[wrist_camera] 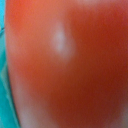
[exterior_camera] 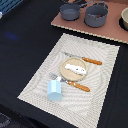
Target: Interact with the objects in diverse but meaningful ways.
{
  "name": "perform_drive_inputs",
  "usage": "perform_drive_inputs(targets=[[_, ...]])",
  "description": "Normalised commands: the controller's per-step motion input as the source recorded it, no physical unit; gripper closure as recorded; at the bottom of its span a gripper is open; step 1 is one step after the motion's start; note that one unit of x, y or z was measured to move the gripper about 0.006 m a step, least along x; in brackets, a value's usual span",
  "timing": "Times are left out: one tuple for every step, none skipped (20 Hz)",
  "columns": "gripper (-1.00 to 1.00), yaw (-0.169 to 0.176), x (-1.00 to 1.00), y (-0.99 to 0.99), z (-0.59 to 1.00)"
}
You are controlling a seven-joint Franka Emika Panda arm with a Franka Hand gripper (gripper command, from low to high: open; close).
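Note:
In the wrist view a red, shiny tomato [wrist_camera: 75,65] fills almost the whole picture, very close and blurred; the gripper's fingers do not show there. In the exterior view a pale blue cup [exterior_camera: 54,90] stands upright at the near corner of a light placemat [exterior_camera: 100,80]. A white flat piece [exterior_camera: 75,68] lies on a round wooden plate [exterior_camera: 64,73] in the mat's middle. Two grey pots [exterior_camera: 70,11] [exterior_camera: 96,15] stand on a brown board [exterior_camera: 107,29] at the back. The arm, the gripper and the sausage stick are out of the exterior view.
A knife [exterior_camera: 82,59] and a fork [exterior_camera: 70,82] with orange handles lie on either side of the plate. A pale bowl [exterior_camera: 124,19] is cut off at the exterior view's right edge. A teal surface [wrist_camera: 4,100] shows beside the tomato. The table is black.

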Motion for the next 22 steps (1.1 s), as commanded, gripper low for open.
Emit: perform_drive_inputs(targets=[[1.0, 0.0, 0.6, 0.43, 0.0], [1.0, 0.0, 0.54, 0.39, 0.0], [1.0, 0.0, 0.53, 0.39, 0.0], [1.0, 0.0, 0.54, 0.38, 0.0], [1.0, 0.0, 0.49, 0.35, 0.0], [1.0, 0.0, 0.56, 0.33, 0.0], [1.0, 0.0, 0.57, 0.29, 0.0], [1.0, 0.0, 0.58, 0.26, 0.0], [1.0, -0.006, 0.61, 0.24, 0.0], [1.0, -0.011, 0.63, 0.25, 0.0], [1.0, -0.015, 0.61, 0.22, 0.0], [1.0, -0.017, 0.61, 0.22, 0.0], [1.0, -0.017, 0.59, 0.25, 0.0], [1.0, -0.019, 0.54, 0.22, -0.01], [1.0, -0.019, 0.54, 0.24, -0.01], [1.0, -0.019, 0.53, 0.22, -0.01], [1.0, -0.019, 0.57, 0.23, 0.0], [1.0, -0.026, 0.55, 0.2, 0.0], [1.0, -0.036, 0.55, 0.19, 0.0], [1.0, -0.04, 0.57, 0.19, 0.0], [1.0, -0.041, 0.55, 0.19, 0.0], [1.0, -0.041, 0.53, 0.21, 0.0]])
